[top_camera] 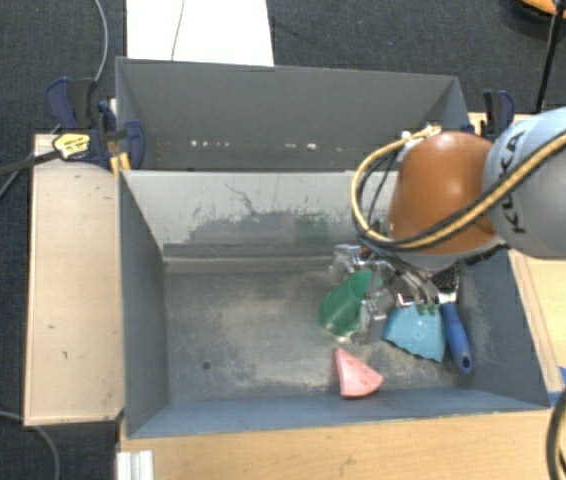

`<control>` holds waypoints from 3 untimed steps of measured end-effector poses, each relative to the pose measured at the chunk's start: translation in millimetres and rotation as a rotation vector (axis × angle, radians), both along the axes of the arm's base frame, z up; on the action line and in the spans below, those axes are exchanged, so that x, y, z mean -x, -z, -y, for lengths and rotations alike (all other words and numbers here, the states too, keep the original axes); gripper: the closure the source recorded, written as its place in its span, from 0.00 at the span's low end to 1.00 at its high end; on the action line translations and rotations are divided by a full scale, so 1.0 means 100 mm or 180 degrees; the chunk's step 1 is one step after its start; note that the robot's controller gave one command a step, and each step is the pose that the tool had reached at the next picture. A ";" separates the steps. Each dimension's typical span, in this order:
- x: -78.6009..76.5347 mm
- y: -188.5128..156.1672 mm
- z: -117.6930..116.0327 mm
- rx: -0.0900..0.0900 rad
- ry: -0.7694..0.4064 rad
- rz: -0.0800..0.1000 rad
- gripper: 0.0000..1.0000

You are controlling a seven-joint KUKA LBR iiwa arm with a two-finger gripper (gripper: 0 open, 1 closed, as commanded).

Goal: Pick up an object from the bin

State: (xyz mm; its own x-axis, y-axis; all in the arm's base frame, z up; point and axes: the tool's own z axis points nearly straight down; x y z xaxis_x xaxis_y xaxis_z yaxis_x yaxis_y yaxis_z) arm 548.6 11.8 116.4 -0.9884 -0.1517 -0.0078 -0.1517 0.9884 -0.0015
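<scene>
Bin [143, 298]: left half of floor lay bare, wide room there. Green lump [341, 310] sat right of centre, just beside pincer [375, 293]; could not tell whether pincer was apart or together. Pink wedge [356, 374] lay near front wall. Light-blue piece [418, 334] and dark-blue handle [455, 336] crowded right wall.
</scene>
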 end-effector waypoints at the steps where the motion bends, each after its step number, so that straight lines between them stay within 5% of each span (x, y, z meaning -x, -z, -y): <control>1: 0.01 0.04 0.10 -0.0008 -0.0380 -0.0004 0.00; 2: -0.01 0.19 0.15 -0.0024 0.0664 0.0009 1.00; 3: -0.01 0.19 0.15 -0.0024 0.0667 0.0009 1.00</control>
State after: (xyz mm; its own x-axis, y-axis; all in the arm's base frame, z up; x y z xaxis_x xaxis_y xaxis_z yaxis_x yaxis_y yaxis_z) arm 550.1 -3.1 97.6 -0.9983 0.0571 -0.0111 0.0570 0.9984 0.0059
